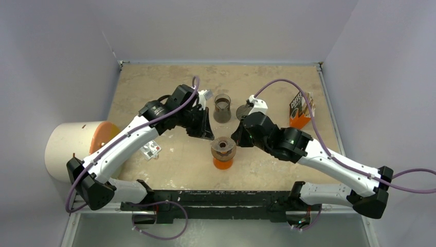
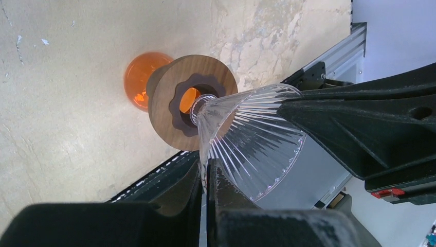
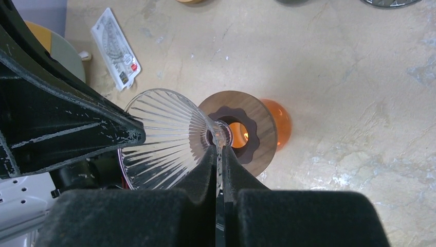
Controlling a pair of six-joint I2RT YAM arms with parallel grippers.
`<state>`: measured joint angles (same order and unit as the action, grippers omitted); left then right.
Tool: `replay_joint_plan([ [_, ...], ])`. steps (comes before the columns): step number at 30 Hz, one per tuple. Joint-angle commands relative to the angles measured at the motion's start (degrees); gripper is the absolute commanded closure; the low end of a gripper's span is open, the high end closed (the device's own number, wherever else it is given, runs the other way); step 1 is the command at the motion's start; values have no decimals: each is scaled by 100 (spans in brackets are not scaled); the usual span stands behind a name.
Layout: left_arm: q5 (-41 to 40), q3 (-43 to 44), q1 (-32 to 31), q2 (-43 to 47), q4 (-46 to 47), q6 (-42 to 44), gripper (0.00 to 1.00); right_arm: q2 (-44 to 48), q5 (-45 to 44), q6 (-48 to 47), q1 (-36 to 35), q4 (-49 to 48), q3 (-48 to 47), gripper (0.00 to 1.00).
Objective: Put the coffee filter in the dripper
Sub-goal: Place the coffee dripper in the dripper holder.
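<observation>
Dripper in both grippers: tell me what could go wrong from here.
1. The left gripper and right gripper both pinch the thin glass wall of the dripper; uneven pulls might crack it or let it slip.
2. Its tip meets the wood collar resting on the orange vessel; a sideways push may topple that.

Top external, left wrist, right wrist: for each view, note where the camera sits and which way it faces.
Top external: above and behind the bases, facing down at the table; left arm and right arm both show.
Left wrist: on the left arm, facing down its left gripper, shut on the dripper; right gripper enters at right.
Right wrist: on the right arm, facing down its own fingers; left gripper enters at left.
Shared by both wrists: dripper, orange vessel beyond.
</observation>
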<state>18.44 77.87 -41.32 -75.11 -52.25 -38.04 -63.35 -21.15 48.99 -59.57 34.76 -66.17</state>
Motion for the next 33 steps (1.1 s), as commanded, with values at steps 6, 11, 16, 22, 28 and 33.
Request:
replay_joint_plan([
  [6,178,-50,5,-182,246,240,100,25,-21,189,-19,56,216,100],
  [11,215,-60,10,-283,265,285,100,11,-37,230,-8,68,294,100],
  [16,195,-111,4,-336,320,288,100,-11,-33,255,-8,-46,450,100],
  [22,130,-214,6,-370,348,314,100,-56,-12,282,-10,-91,579,100],
  [28,204,-385,1,-408,432,340,100,-54,54,374,-9,-92,795,100],
  [33,213,-513,-48,-475,455,380,100,-54,107,430,-11,-116,992,100],
])
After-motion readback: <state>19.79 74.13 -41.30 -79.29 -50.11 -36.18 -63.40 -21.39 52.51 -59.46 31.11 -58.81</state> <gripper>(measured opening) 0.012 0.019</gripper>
